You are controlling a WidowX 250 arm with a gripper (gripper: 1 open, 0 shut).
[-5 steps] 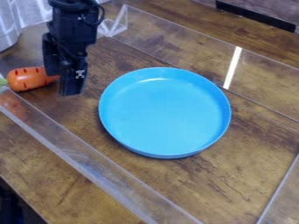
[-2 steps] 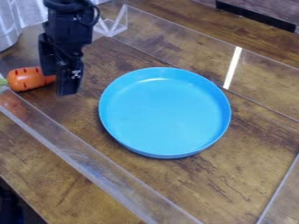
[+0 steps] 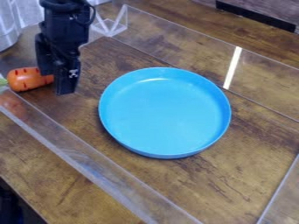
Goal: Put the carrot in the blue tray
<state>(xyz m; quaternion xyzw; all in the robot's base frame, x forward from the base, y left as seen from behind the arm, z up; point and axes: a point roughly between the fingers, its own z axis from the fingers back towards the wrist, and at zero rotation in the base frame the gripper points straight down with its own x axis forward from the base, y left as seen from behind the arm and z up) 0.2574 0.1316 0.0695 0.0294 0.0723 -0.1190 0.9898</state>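
The carrot [image 3: 24, 79] lies on the wooden table at the far left, orange with its right end hidden behind the gripper. My black gripper [image 3: 56, 80] points straight down over that end, its fingers [image 3: 70, 81] standing open around the carrot's hidden part; whether they touch it I cannot tell. The blue tray [image 3: 163, 112], round and shallow, rests on the table to the right of the gripper with nothing in it.
A clear plastic barrier [image 3: 82, 162] runs diagonally along the table's near side. A pale container edge [image 3: 6, 26] shows at the top left. A bright light reflection [image 3: 232, 67] streaks the wood behind the tray.
The gripper has shifted slightly to the left, closer over the carrot. The carrot and the tray have stayed where they were.
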